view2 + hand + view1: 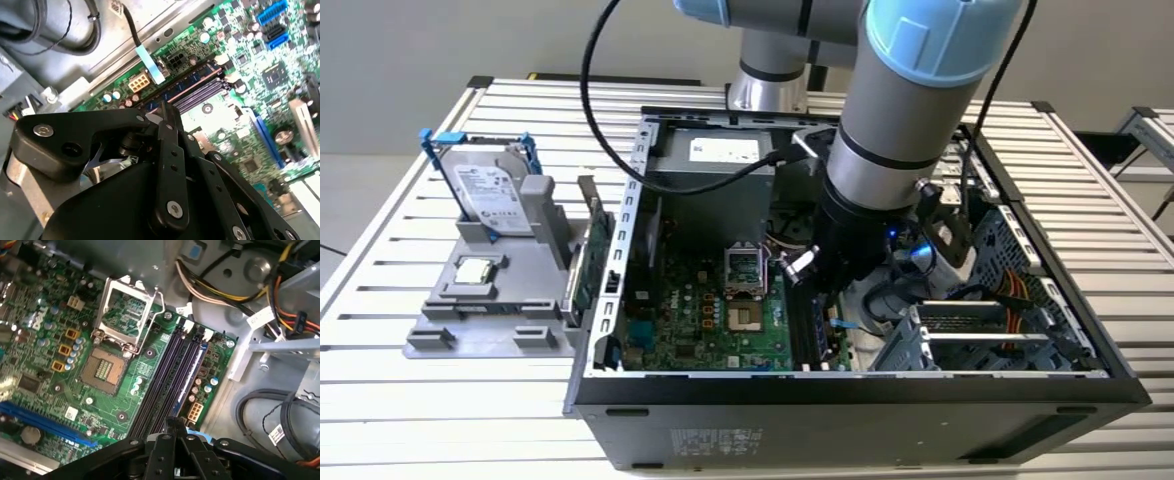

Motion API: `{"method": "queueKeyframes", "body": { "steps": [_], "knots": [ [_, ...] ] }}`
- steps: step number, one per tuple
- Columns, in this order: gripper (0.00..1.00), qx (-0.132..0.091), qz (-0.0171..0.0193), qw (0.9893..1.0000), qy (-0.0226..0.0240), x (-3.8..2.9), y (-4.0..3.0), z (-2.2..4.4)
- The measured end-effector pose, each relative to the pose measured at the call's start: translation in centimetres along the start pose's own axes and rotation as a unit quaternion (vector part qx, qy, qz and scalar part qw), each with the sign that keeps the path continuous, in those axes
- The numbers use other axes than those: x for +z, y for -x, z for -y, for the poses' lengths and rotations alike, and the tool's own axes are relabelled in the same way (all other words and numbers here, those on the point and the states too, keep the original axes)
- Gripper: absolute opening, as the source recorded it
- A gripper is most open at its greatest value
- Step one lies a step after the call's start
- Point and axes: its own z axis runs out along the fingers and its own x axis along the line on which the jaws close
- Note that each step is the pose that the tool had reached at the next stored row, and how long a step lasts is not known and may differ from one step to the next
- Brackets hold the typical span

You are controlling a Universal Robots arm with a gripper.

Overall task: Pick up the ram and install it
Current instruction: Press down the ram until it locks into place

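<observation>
Arm plunged upright into the open computer case [720, 395].
Gripper [172, 424] fingers pressed together over the motherboard's memory slots [172, 372], touching the ram [192, 377] seated there.

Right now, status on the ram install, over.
Gripper at the memory slots' end, jaws closed. Ram standing in the outer slot. Cables alongside, not across.

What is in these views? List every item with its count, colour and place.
ram: one, dark blue, in the end slot on the motherboard
motherboard: one, green, inside the case
case: one, black, open, on the table
hard drive: one, silver, blue bracket, upright on the stand
stand: one, grey, exterior view's left
expansion card: one, green, between stand and case
table: one, silver, slatted
arm: one, grey-blue, reaching into the case
end effector: one, black, shut, over the slots
</observation>
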Motion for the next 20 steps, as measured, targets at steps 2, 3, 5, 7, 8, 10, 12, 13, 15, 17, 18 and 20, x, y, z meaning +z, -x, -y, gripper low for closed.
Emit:
{"method": "queueKeyframes", "body": {
  "steps": [2,3,5,7,8,10,12,13,15,17,18,20],
  "knots": [
    [0.00,-0.018,-0.0008,0.9998,-0.0014,0.01,0.00,0.00],
    [0.00,-0.028,-0.0014,0.9996,-0.0024,0.02,0.01,0.01],
    [0.00,-0.046,-0.0023,0.9989,-0.0040,0.02,0.00,0.00],
    [0.00,-0.064,-0.0031,0.9979,-0.0052,0.01,0.00,0.00],
    [0.00,-0.072,-0.0034,0.9974,-0.0056,0.01,-0.01,0.00],
    [0.00,-0.091,-0.0037,0.9958,-0.0061,0.01,-0.01,0.00],
    [0.00,-0.109,-0.0038,0.9940,-0.0061,0.01,0.00,0.00],
    [0.00,-0.118,-0.0038,0.9930,-0.0061,0.01,0.00,0.00],
    [0.00,-0.146,-0.0039,0.9892,-0.0061,0.01,0.00,-0.01],
    [0.00,-0.170,-0.0040,0.9855,-0.0061,0.01,0.00,-0.01],
    [0.00,-0.179,-0.0040,0.9839,-0.0061,0.01,0.00,-0.01],
    [0.00,-0.196,-0.0041,0.9806,-0.0061,0.01,0.00,-0.01]
  ]
}}
